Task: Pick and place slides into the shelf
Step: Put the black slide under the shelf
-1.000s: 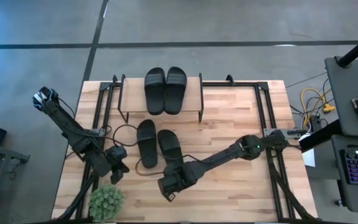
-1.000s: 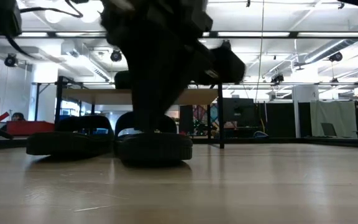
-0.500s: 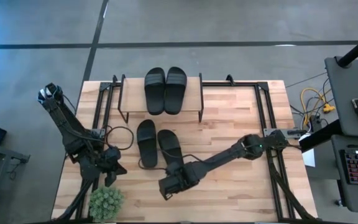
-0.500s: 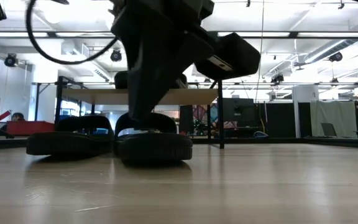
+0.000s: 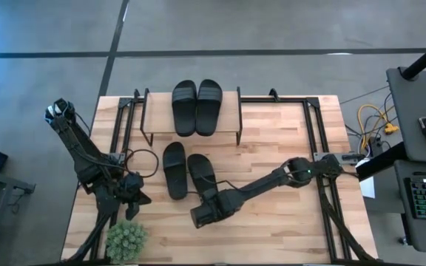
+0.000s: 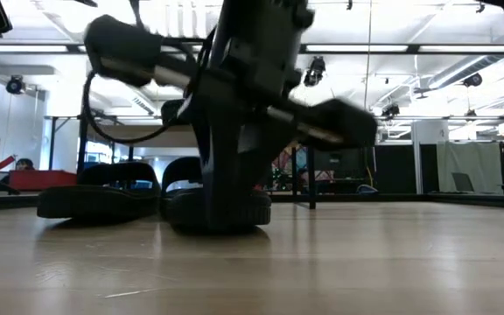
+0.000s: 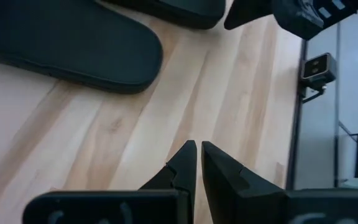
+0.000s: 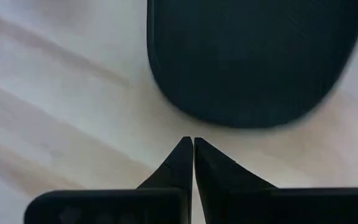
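We are looking down on the right gripper (image 5: 203,215), fingers pressed together with nothing between them, poised just short of the heel of the right-hand black rubber slide sandal (image 5: 200,174) of the two lying on the wooden tabletop (image 5: 272,148). Its twin, the other loose black slide sandal (image 5: 174,168), is lying just beside it. Two more matching black slides (image 5: 196,106) are already sitting side by side on the small low shelf with a light wood top board and thin black legs (image 5: 156,118) at the table's far edge.

We are judging the step in hand to be the approach to the third sandal, so roughly half the job is done. The next move is calling for those fingers to stay closed and push the heel, straightening the sandal beside its twin.

The left gripper (image 7: 196,163) is waiting near the small green potted plant (image 5: 126,239), its fingers nearly together, holding nothing.

From table height the right arm is blocking most of the nearer sandal, so we are not seeing whether the fingertips are touching its sole. The right wrist view is cutting the sandal off beyond its rounded end.
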### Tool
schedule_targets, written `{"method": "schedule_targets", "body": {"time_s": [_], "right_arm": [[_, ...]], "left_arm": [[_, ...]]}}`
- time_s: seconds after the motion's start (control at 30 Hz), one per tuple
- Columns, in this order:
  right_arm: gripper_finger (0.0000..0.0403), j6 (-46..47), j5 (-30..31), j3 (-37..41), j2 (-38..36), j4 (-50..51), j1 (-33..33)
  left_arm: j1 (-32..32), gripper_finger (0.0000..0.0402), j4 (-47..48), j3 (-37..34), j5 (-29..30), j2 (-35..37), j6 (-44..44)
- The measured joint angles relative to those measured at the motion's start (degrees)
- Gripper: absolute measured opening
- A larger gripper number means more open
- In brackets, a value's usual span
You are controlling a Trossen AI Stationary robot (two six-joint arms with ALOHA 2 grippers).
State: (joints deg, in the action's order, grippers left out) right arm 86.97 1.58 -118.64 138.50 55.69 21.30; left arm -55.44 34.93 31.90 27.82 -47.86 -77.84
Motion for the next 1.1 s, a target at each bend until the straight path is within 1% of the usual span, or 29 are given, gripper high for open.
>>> {"method": "schedule_targets", "body": {"time_s": [0.17,0.33,0.47,0.57,0.7,0.83,0.93,1.1], "right_arm": [[0.0008,-4.7,2.7,1.2,0.0,-1.1,-2.9],[0.0008,-11.1,6.4,1.2,0.0,-2.6,-7.3],[0.0008,-16.7,6.3,1.1,0.0,-7.5,-11.0],[0.0009,-19.6,4.6,0.1,0.0,-7.8,-12.2],[0.0009,-23.9,2.2,-2.8,0.0,-5.0,-10.6],[0.0009,-25.5,1.6,-6.2,-0.1,1.2,-7.4],[0.0009,-23.9,4.7,-8.7,-0.1,6.4,-5.2],[0.0009,-19.4,11.0,-11.8,-0.1,14.3,-3.8]], "left_arm": [[0.0,0.0010,1.6,0.0,0.1,0.0,-0.1],[0.0,0.0010,1.7,0.0,0.2,0.0,-1.3],[0.0,0.0010,1.7,0.0,0.5,0.0,-2.3],[0.0,0.0010,2.2,-0.3,2.8,-0.2,-5.1],[0.0,0.0010,3.7,-1.8,8.2,-1.3,-14.8],[0.1,0.0010,3.1,-6.4,10.4,-2.6,-25.8],[0.1,0.0010,2.0,-10.4,10.6,-3.2,-32.1],[0.7,0.0010,-7.0,-15.8,10.9,-3.1,-32.0]]}}
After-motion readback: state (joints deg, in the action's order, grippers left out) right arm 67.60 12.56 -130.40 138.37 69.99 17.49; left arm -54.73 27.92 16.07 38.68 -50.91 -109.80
